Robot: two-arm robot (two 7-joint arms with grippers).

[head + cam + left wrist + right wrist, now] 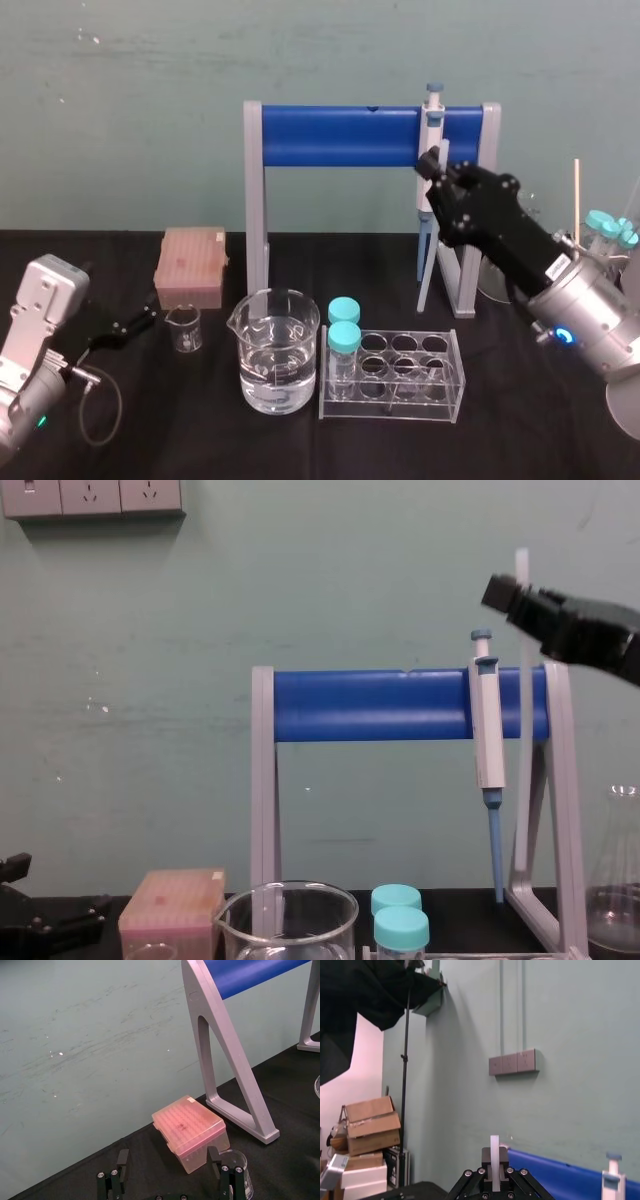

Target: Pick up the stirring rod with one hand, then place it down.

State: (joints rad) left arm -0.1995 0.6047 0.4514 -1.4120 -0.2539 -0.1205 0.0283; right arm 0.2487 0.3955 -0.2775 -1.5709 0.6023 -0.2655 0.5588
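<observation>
My right gripper (512, 592) is raised high, level with the top of the blue bar, and is shut on the stirring rod (521, 565). The rod is thin, translucent white and upright, and its top pokes out above the fingers. In the right wrist view the rod (494, 1157) stands clamped between the two fingers of the right gripper (494, 1172). In the head view the right gripper (433, 166) is in front of the bar's right end, close to the hanging pipette (433, 125). My left gripper (142, 322) rests low at the table's left, open and holding nothing (167, 1152).
The grey stand with its blue bar (340, 135) spans the middle back. In front of it are a large beaker of water (275, 350), a clear tube rack (440, 385) with two teal-capped tubes, a small beaker (184, 328) and a pink tip box (191, 265). Flasks stand at the far right (610, 235).
</observation>
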